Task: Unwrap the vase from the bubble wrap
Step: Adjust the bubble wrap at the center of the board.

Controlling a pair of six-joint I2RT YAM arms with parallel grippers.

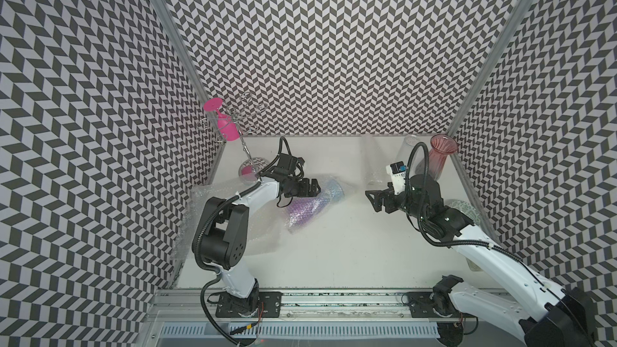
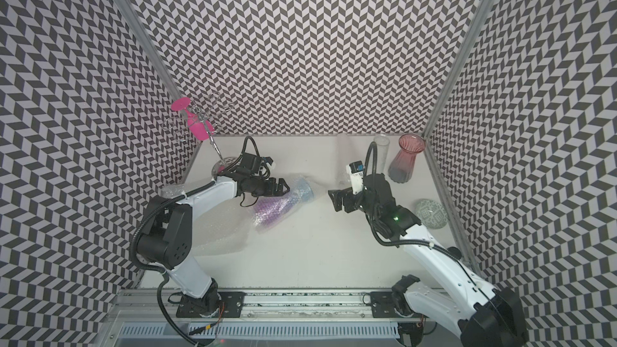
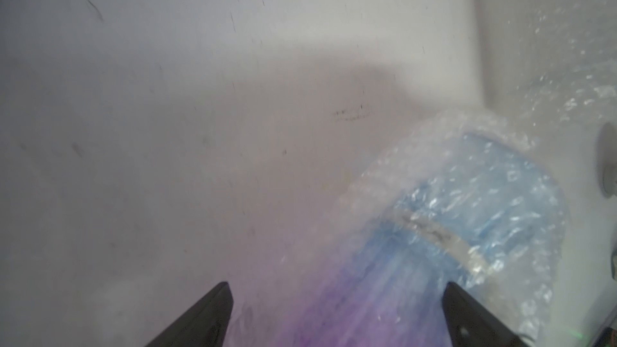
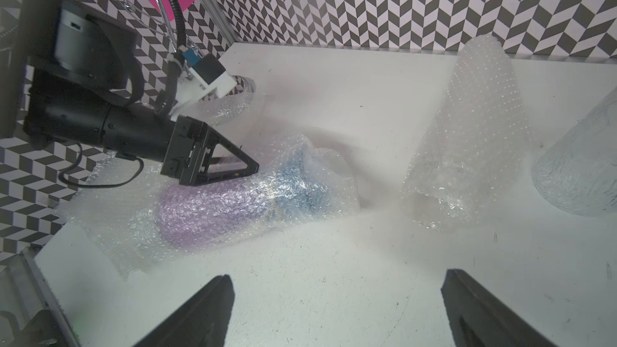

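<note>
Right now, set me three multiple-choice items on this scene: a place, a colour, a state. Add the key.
1. The red vase stands:
A) beside the left arm's base
B) in the table's far right corner
C) at the near edge

2. The wrapped vase shows:
A) purple and blue
B) green
C) yellow

3. The left gripper is:
A) shut on the red vase
B) out of view
C) open over the wrapped vase

B: it stands far back on the right.
A: both tints show through the bubble wrap.
C: its fingers stand wide apart.
</note>
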